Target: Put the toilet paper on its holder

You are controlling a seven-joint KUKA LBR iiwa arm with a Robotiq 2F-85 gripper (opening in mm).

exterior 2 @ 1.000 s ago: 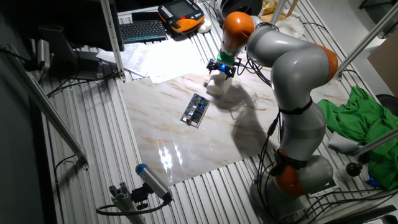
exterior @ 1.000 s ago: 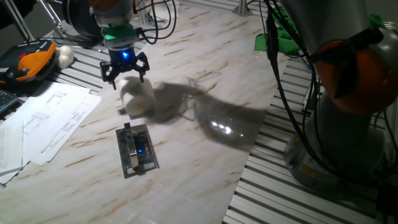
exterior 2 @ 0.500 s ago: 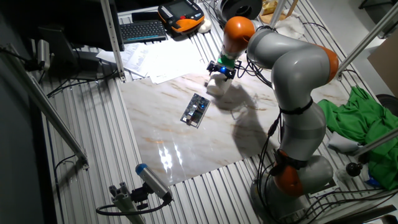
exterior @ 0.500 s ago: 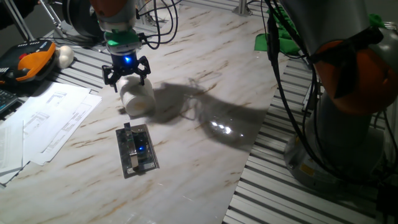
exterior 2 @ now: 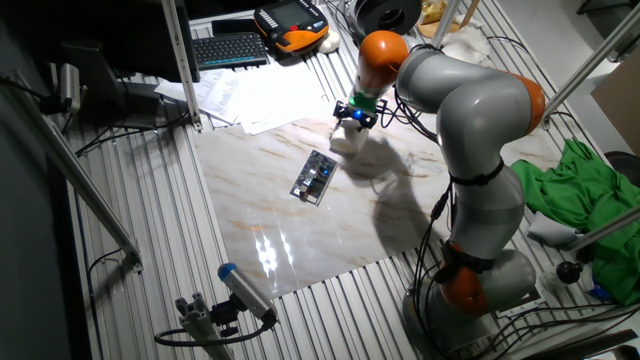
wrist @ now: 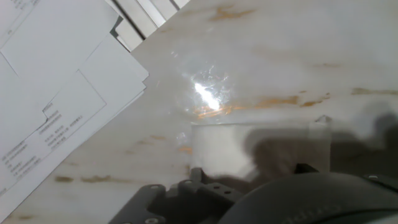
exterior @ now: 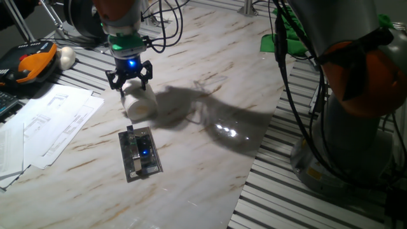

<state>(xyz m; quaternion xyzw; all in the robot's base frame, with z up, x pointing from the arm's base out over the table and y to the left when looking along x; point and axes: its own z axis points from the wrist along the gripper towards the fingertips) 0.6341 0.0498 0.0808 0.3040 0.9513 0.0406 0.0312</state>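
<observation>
The toilet paper [exterior: 139, 102] is a white roll lying on its side on the marble table, also seen in the other fixed view [exterior 2: 345, 141]. My gripper [exterior: 130, 80] hovers right over the roll's far end, fingers spread open on either side of it, holding nothing. The holder [exterior: 140, 153], a small shiny grey plate with a dark bar, lies flat a short way in front of the roll, apart from it [exterior 2: 315, 177]. In the hand view the toilet paper [wrist: 249, 149] shows as a blurred white block just beyond the dark gripper body.
White paper sheets [exterior: 44, 121] overlap the table's left edge [wrist: 56, 93]. An orange and black pendant [exterior: 28, 63] and a small white ball [exterior: 66, 57] lie at the far left. A green cloth [exterior: 280, 41] and the arm's base [exterior: 356, 127] are on the right.
My gripper has come down slightly onto the roll's far end, still spread. The holder has not moved.
</observation>
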